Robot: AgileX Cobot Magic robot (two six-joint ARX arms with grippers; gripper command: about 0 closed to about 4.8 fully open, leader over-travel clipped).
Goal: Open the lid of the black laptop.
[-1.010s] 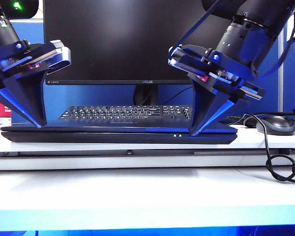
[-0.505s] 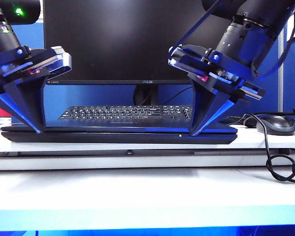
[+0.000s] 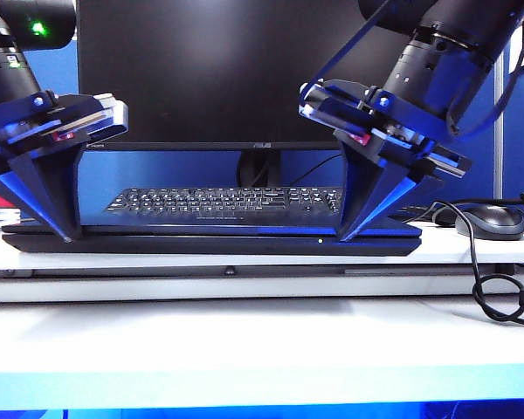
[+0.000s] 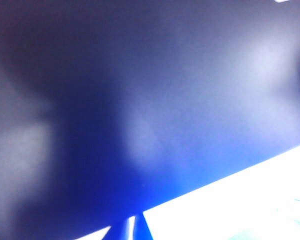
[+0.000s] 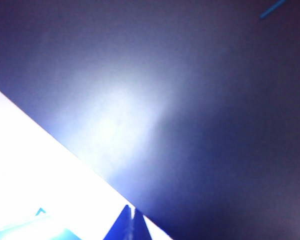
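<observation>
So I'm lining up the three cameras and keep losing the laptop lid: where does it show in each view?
Exterior view: the lid is the thin dark slab across the middle, shut, with the left gripper and right gripper tips down at it.
Left wrist view: blurred blue-black surface filling most of the picture.
Right wrist view: the same dark surface, filling most of the picture.
Shared landmark: the lid's straight edge against the white table.

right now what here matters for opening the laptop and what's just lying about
In the job:
- black laptop, closed
- its lid
- left gripper, fingers at the front edge
- right gripper, same

Lying about:
- monitor
- keyboard
- mouse
- cable
</observation>
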